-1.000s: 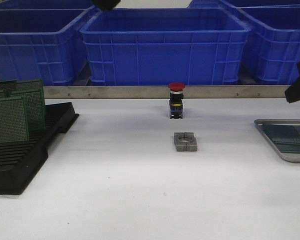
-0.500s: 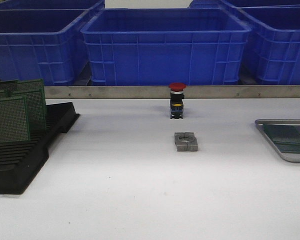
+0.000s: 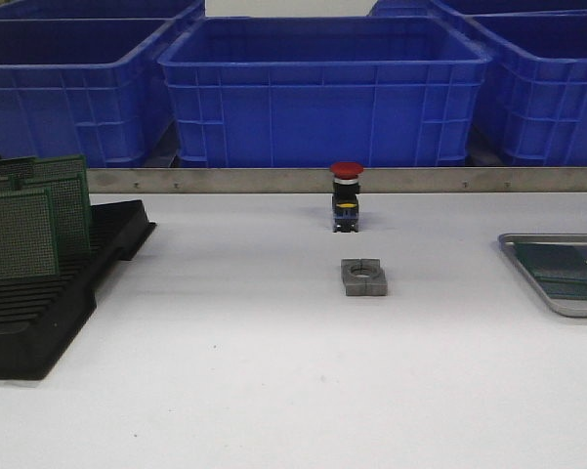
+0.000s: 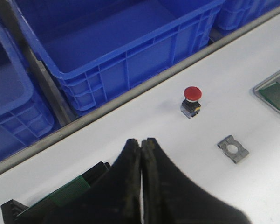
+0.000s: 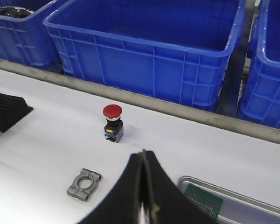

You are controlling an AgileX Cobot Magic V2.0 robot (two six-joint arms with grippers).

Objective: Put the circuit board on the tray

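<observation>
Two claws show up only in their own wrist pictures, and both are pressed shut with nothing between the fingers: the left claw [image 4: 140, 142] and the right claw [image 5: 142, 154]. From the front, no arm can be seen at all.

The silver tray [image 3: 527, 241] sits at the right edge of the white table [image 3: 273, 381]. A green circuit board [image 3: 559, 269] lies flat inside it (part of it runs out of the picture). The right wrist view shows that same board in the tray too, close to the right claw.

On the left stands a black slotted rack [image 3: 39, 322] with more green boards [image 3: 20, 234] standing upright in it.

In the middle of the table is a red push button [image 3: 346, 195], and just in front of it lies a small grey metal block [image 3: 363, 277] with a round hole. They are near each other but not touching.

Big blue crates [image 3: 322, 88] line the back, behind a metal strip [image 3: 225, 180].
</observation>
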